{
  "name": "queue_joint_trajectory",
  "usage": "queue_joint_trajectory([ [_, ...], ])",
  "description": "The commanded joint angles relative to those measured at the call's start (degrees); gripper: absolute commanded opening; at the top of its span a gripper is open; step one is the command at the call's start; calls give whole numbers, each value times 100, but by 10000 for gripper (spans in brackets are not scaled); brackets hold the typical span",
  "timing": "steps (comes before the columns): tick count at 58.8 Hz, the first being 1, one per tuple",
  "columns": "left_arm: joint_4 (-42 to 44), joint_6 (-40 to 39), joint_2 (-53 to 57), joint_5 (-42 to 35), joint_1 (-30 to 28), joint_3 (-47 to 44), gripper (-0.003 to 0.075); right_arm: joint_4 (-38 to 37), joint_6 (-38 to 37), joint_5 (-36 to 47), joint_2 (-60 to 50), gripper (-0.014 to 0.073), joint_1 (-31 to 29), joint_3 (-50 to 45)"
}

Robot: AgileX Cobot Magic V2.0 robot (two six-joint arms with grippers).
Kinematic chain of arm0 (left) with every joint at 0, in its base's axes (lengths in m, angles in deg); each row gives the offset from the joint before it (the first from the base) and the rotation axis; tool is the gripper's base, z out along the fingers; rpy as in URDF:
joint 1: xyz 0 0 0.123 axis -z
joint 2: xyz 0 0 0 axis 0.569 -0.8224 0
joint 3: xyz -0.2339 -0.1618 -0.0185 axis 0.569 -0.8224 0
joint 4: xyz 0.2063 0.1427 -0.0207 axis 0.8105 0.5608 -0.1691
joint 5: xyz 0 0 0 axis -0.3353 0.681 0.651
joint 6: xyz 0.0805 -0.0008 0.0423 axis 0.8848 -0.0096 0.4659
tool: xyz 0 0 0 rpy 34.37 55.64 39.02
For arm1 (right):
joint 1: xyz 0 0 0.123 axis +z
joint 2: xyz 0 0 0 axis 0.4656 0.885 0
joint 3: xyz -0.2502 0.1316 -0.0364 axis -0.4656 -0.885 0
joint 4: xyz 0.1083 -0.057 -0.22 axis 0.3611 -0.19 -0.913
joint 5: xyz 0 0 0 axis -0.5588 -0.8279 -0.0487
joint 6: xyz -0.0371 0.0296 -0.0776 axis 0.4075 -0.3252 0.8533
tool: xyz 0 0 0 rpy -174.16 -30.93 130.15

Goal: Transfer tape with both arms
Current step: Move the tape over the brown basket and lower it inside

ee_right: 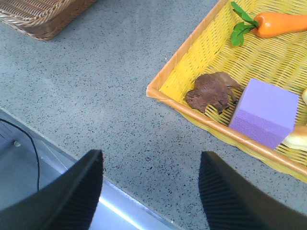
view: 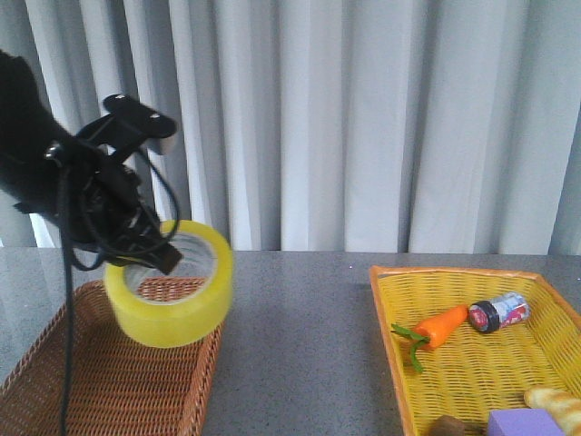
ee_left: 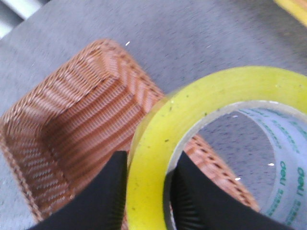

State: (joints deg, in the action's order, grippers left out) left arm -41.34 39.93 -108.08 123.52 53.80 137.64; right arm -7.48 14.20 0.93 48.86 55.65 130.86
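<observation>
On the left, the left gripper [view: 150, 245] holds the tape [view: 171, 286] in the air above the brown basket [view: 100, 381]. Its jaws are closed on the roll's wall, one finger [ee_left: 98, 196] outside and the other inside the white core. The roll is tilted and touches nothing else. In the middle the grey table [view: 300, 345] lies between the two baskets. On the right, the yellow basket [view: 399, 363] contains a carrot [view: 440, 327], a small jar [view: 499, 312], a purple block [ee_right: 264, 112] and a brown piece [ee_right: 213, 91] just beside the block. The right gripper [ee_right: 151, 191] hangs above the table edge near this basket, jaws partly open, holding nothing.
</observation>
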Motion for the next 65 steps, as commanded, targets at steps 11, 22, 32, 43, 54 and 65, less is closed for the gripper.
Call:
queue_joint_trajectory([
  [11,-288,-88,277,-1459,-957,-1101,193,-44,10,324,7,435,-17,134],
  [22,-301,-88,159,-2494,-1269,-2158,193,-44,10,324,7,435,-17,134],
  [32,-331,-88,-337,-2618,-1267,-2333,193,-44,10,324,7,435,-17,134],
  [43,-331,-88,-710,-2670,-1267,-2333,195,-44,10,324,7,435,-17,134],
  [54,-338,-88,-707,-2676,-1267,-2333,312,-44,10,324,7,435,-17,134],
  [65,-338,-94,-463,-2506,-1267,-2249,517,-44,10,324,7,435,-17,134],
])
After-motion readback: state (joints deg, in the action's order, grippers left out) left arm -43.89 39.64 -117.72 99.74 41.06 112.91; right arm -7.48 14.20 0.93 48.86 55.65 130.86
